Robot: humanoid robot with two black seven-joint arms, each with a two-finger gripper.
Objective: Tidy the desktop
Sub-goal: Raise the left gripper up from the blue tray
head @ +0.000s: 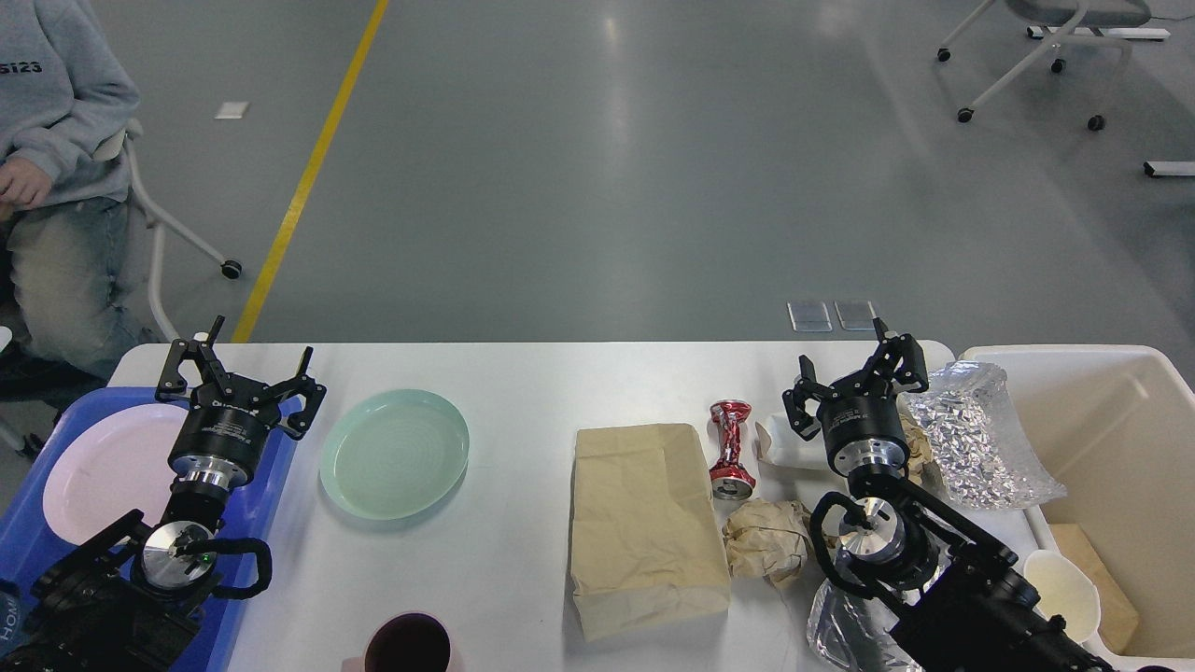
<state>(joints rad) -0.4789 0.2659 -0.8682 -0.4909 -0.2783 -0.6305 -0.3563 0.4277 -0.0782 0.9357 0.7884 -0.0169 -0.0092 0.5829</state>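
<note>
Nearest the robot, a dark cup (408, 646) stood at the tabletop's (523, 569) near edge, and clear crinkled plastic (840, 630) lay beneath the right arm. Just beyond, a flat brown paper bag (644, 527) lay right of centre, with a crumpled brown paper ball (766, 549) touching its right side. Farther back a crushed red can (732, 448) lay between the bag and a white paper tray (780, 441). On the left, a pale green plate (395, 453) rested beside a blue tray (271, 485) that held a white plate (98, 471). A crinkled clear wrapper (980, 439) leaned against a cream bin (1111, 439) at the right end.

The left tool (241, 371) hovered over the blue tray's far corner with its fingers spread and nothing between them. The right tool (854, 373) hung above the white paper tray, also spread and empty.

The tabletop itself was wide, white, smooth and rigid, filling the near half of the view; it was to be cleared, not grasped. The litter on it looked light and yielding, so a pinch on a fold or an edge should serve, while the plates seemed stiff and probably slippery, best taken at the rim.
</note>
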